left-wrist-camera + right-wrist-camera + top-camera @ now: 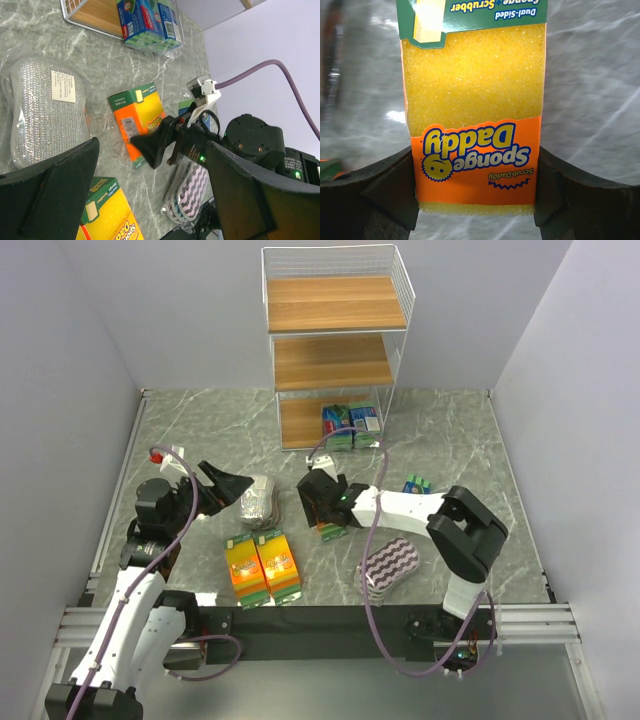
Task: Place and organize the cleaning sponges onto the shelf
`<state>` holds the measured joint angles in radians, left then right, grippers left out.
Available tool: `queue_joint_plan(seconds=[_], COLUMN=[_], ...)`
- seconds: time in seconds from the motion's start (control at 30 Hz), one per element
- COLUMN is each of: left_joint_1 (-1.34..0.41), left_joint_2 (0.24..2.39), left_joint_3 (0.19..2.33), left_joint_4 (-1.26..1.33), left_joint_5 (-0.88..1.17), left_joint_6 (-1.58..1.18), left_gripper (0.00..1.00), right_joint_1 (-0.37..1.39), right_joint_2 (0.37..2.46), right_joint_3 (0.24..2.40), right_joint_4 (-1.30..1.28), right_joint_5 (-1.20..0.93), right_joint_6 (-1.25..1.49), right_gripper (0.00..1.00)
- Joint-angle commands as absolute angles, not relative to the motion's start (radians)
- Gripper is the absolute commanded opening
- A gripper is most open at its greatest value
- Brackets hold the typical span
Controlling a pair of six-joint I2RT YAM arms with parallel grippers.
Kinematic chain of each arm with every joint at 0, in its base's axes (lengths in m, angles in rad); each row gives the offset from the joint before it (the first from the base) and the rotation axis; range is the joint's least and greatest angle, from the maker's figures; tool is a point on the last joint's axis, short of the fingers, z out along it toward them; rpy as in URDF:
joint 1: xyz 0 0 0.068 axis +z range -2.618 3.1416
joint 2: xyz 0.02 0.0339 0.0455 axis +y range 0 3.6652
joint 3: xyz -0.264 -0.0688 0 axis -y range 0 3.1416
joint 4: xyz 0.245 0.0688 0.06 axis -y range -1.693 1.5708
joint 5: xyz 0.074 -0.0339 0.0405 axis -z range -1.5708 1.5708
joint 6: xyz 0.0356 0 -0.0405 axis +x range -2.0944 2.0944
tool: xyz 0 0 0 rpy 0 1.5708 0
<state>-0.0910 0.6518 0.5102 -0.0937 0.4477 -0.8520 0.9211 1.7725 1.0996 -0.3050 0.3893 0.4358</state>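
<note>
Now: right gripper (pixel 475 187) opening around orange-yellow sponge pack (pixel 472 85), pack low at table just in front of shelf (pixel 335 305). Left gripper (pixel 228 483) spread wide beside silvery pack (pixel 258 502), front-left of shelf. Blue-green packs (pixel 350 425) on shelf's bottom tier.

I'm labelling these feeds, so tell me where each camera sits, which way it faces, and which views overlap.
Top external: above and behind the bases, looking down at the table, shelf and both arms.
Left wrist: on the left arm, facing across the table at the right gripper; its own open fingers frame the bottom.
Right wrist: looking down at the orange-yellow pack between its own fingers.
Shared: all three show that pack; top and left wrist also share the silvery pack.
</note>
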Motion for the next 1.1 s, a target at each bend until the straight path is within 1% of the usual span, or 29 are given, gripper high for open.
queue_joint_plan(seconds=[0.0,0.07,0.1,0.2,0.33,0.47,0.57,0.67,0.7,0.73,0.8,0.83,0.93,1.07], left_joint_1=[-0.092,-0.092,-0.092,-0.092,-0.092,-0.092,-0.092,-0.092,-0.092,-0.092,-0.092,-0.092,-0.092,-0.092], left_joint_2=[0.650,0.650,0.649,0.643,0.629,0.629,0.638,0.650,0.653,0.655,0.653,0.653,0.649,0.632], left_joint_3=[0.505,0.505,0.505,0.509,0.512,0.503,0.494,0.489,0.488,0.486,0.483,0.482,0.486,0.488], left_joint_4=[-0.048,-0.048,-0.051,-0.066,-0.086,-0.075,-0.055,-0.041,-0.037,-0.034,-0.028,-0.029,-0.044,-0.063], left_joint_5=[0.456,0.457,0.457,0.453,0.443,0.443,0.451,0.456,0.456,0.457,0.459,0.459,0.457,0.448], left_joint_6=[-0.857,-0.859,-0.859,-0.850,-0.841,-0.844,-0.850,-0.856,-0.857,-0.859,-0.859,-0.859,-0.853,-0.848], left_gripper=[0.94,0.94,0.94,0.94,0.94,0.94,0.94,0.94,0.94,0.93,0.94,0.94,0.93,0.94], right_joint_1=[0.870,0.841,0.813,0.776,0.769,0.767,0.753,0.744,0.744,0.744,0.742,0.739,0.718,0.712], right_joint_2=[1.723,1.729,1.726,1.692,1.616,1.554,1.511,1.497,1.497,1.490,1.474,1.453,1.410,1.345], right_joint_3=[1.055,1.051,1.046,1.022,0.994,1.002,1.026,1.066,1.072,1.072,1.039,1.019,0.956,0.897], right_joint_4=[-0.252,-0.239,-0.224,-0.169,-0.140,-0.210,-0.300,-0.417,-0.495,-0.514,-0.511,-0.485,-0.437,-0.365], right_joint_5=[0.452,0.459,0.465,0.451,0.434,0.497,0.525,0.563,0.575,0.559,0.532,0.475,0.440,0.404], right_joint_6=[0.287,0.256,0.255,0.232,0.225,0.307,0.437,0.664,0.789,0.831,0.958,0.983,1.125,1.236], right_gripper=[0.75,0.83,0.91,0.96,1.00,1.00,1.00,0.99,0.99,0.99,0.99,0.99,0.98,0.94])
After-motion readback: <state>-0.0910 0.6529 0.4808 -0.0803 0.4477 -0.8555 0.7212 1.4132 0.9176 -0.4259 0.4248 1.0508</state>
